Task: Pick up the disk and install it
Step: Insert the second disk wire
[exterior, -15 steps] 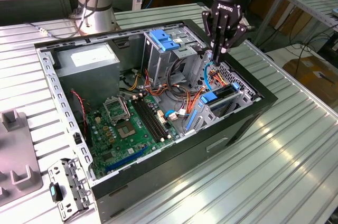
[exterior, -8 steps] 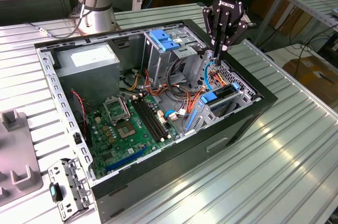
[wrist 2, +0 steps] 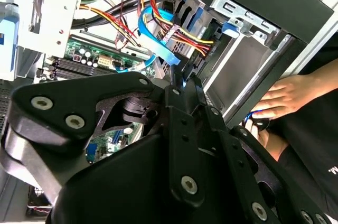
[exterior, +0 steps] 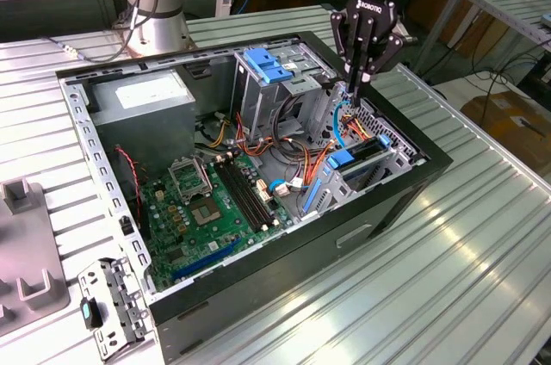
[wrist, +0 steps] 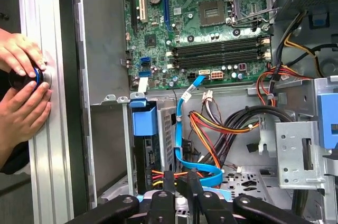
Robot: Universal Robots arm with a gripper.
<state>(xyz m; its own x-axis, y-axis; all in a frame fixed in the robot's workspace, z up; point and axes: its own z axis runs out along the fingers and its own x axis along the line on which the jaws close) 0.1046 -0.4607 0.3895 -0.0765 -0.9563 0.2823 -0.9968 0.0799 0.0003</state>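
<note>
With its fingers slightly apart, empty, the gripper (exterior: 360, 81) hovers over the drive bay where the disk (exterior: 356, 161) sits slotted, and could snag the flat blue cable (wrist: 186, 129) nearby.

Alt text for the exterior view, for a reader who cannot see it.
A black gripper hangs over the drive bays of an open computer case lying on a ribbed metal table. The disk, black with blue rails, sits in a bay just below it. The green motherboard lies towards the exterior view's left.
</note>
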